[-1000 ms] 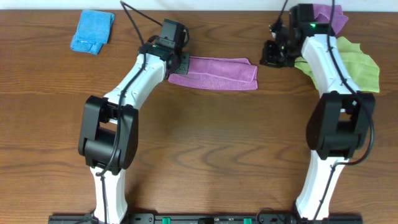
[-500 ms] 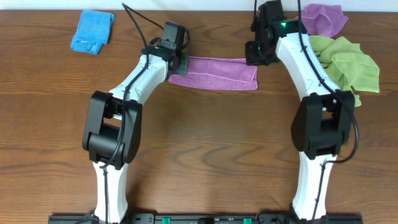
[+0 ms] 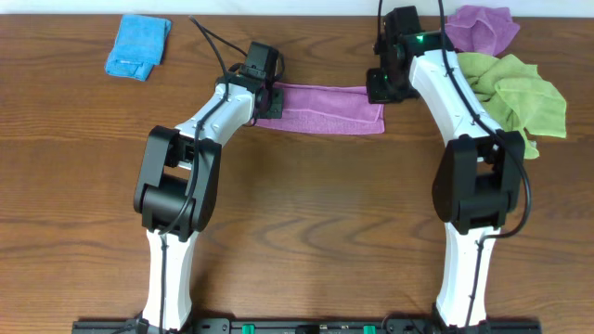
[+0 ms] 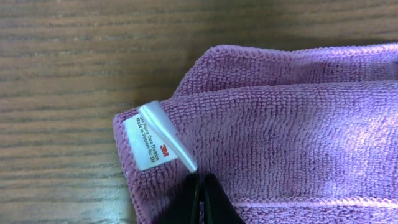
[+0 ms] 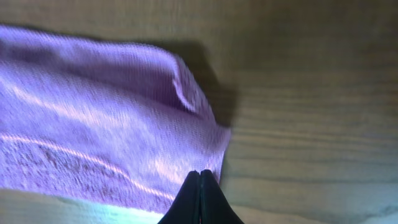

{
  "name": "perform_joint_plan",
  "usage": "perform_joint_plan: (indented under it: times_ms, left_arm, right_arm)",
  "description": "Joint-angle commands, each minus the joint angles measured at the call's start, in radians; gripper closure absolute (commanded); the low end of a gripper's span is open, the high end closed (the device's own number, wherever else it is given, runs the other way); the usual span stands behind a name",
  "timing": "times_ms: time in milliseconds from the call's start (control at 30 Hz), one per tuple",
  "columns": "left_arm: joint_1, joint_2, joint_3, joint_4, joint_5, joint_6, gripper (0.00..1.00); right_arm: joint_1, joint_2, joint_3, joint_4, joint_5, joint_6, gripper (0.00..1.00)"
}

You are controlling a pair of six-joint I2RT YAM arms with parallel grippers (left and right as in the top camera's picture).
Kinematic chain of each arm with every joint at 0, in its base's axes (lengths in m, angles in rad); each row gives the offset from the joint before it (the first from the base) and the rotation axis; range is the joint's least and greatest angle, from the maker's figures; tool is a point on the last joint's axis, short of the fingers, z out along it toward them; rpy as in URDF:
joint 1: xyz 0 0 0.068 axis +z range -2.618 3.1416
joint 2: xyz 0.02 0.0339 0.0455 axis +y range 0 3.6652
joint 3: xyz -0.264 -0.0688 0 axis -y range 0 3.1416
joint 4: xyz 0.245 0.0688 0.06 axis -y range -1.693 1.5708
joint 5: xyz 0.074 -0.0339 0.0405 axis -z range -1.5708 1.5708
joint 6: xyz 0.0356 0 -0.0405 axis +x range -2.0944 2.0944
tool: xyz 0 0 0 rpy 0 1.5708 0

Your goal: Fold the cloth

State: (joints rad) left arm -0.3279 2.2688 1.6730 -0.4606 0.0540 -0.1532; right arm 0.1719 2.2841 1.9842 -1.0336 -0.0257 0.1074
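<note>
The cloth (image 3: 320, 109) lies on the wooden table, folded into a long magenta strip. My left gripper (image 3: 268, 96) is shut, with its tips resting on the strip's left end. In the left wrist view its tips (image 4: 200, 177) touch the cloth (image 4: 280, 118) just beside the white tag (image 4: 149, 140); no fabric shows between them. My right gripper (image 3: 380, 93) is shut over the strip's right end. In the right wrist view its tips (image 5: 200, 173) sit at the cloth's (image 5: 93, 130) right edge, with a raised corner just beyond them.
A folded blue cloth (image 3: 137, 44) lies at the back left. A lime-green towel (image 3: 515, 93) is crumpled at the back right, with a bunched purple cloth (image 3: 478, 28) behind it. Both arms reach up from the front edge.
My right arm has shifted slightly left at the cloth's right end. The left arm has lowered to the cloth's left end. Both grippers stayed shut.
</note>
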Motion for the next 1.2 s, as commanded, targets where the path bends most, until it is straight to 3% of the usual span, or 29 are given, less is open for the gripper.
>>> perform_joint_plan:
  times_ms: [0, 100, 133, 167, 267, 367, 467, 733, 1167]
  left_arm:
    - [0.002, 0.044, -0.002, -0.048, 0.021, -0.008, 0.94]
    - [0.002, 0.044, -0.002, -0.073, 0.017, -0.008, 0.94]
    - [0.002, 0.044, -0.002, -0.076, 0.017, -0.008, 0.94]
    - [0.002, 0.044, -0.002, -0.077, 0.017, -0.008, 0.94]
    - [0.002, 0.044, -0.002, -0.078, 0.017, -0.004, 0.94]
    - [0.002, 0.044, -0.002, -0.077, 0.017, -0.004, 0.94]
    - [0.002, 0.044, -0.002, -0.076, 0.017, -0.004, 0.94]
    - [0.002, 0.044, -0.002, -0.062, 0.017, -0.004, 0.94]
    - [0.002, 0.044, -0.002, -0.062, 0.018, -0.003, 0.94]
  right_arm:
    - [-0.018, -0.001, 0.016, -0.014, 0.006, -0.038, 0.98]
    - [-0.051, -0.001, 0.016, -0.014, -0.039, -0.039, 0.95]
    - [-0.067, -0.001, 0.016, -0.015, -0.082, -0.051, 0.8]
    - [-0.082, -0.001, 0.016, -0.016, -0.138, -0.077, 0.57]
    - [-0.142, 0.0, 0.016, -0.019, -0.326, -0.127, 0.18]
    - [-0.203, 0.002, 0.015, -0.02, -0.512, -0.165, 0.09]
    - [-0.238, 0.012, 0.014, -0.042, -0.666, -0.235, 0.06]
    - [-0.238, 0.108, 0.013, -0.101, -0.799, -0.303, 0.09]
    - [-0.237, 0.184, 0.013, -0.082, -0.787, -0.306, 0.09]
